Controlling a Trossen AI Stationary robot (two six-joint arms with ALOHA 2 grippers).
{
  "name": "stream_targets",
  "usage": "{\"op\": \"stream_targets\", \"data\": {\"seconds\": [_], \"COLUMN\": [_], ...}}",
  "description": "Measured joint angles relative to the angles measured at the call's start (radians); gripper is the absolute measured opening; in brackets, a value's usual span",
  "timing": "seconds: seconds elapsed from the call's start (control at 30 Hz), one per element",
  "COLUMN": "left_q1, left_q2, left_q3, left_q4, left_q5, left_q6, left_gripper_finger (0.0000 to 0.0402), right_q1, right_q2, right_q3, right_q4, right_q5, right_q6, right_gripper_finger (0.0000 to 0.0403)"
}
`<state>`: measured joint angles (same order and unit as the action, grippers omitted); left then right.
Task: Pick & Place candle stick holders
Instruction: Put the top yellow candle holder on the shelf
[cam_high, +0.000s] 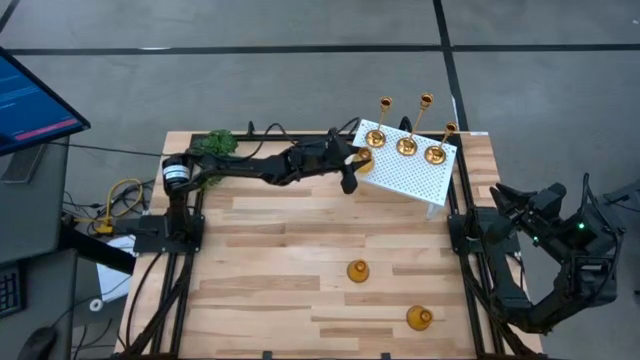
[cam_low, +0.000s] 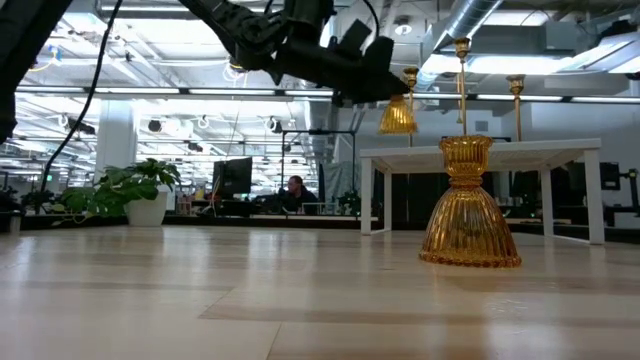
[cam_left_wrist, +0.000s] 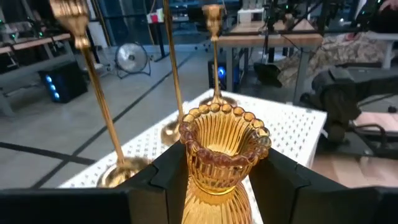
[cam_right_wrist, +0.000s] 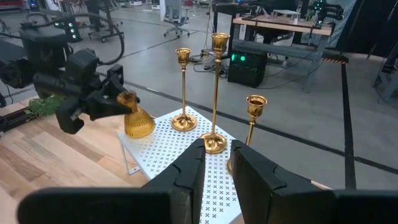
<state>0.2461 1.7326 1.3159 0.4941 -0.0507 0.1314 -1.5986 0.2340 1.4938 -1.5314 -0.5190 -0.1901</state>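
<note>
A: Where is the left hand (cam_high: 356, 163) right now?

B: It is at the near-left corner of the white stand (cam_high: 420, 180), reached across from the left side of the surface (cam_high: 270, 250). Its two fingers are partly closed around the narrow neck of a squat amber holder (cam_left_wrist: 221, 155), one on each side, with the fluted cup rising above them.

A: Is that holder resting on the stand?

B: In the low view it hangs up in the air (cam_low: 398, 116), a little above the stand's top. Its base does not touch the perforated top.

A: And the tall ones?

B: Three thin brass sticks stand upright in a row on the stand: the first stick (cam_high: 376, 133), the middle stick (cam_high: 408, 143) and the third stick (cam_high: 437, 152), which is the shortest. The held holder is just beside the first of them.

A: What about the other squat holders?

B: Two are still on the wood, well apart from the stand. One amber holder (cam_high: 357, 270) sits nearer the stand, toward the middle of the surface; the other amber holder (cam_high: 419, 318) is further from the stand, near the front edge.

A: The right hand (cam_right_wrist: 216, 163)?

B: It waits off the surface, to the right of the stand, folded back. Its fingers are close together with a narrow gap, and nothing is between them.

A: Anything else by the stand?

B: A green plant (cam_high: 215, 143) lies at the back edge, far to the left of the stand.
</note>
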Motion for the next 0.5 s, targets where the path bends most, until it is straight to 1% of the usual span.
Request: {"op": "stream_targets", "data": {"seconds": [0.13,0.5], "left_q1": [0.011,0.01], "left_q2": [0.015,0.101], "left_q3": [0.037,0.08], "left_q4": [0.005,-0.001], "left_q5": [0.013,0.023], "left_q6": [0.002,-0.013], "left_gripper_finger": [0.0143,0.0143], "right_q1": [0.0,0.0], "right_q2": [0.0,0.0], "right_q3": [0.0,0.0], "right_q4": [0.001,0.0], "right_q5": [0.0,0.0], "right_q6": [0.0,0.0], "right_gripper_finger": [0.0069,0.0069]}}
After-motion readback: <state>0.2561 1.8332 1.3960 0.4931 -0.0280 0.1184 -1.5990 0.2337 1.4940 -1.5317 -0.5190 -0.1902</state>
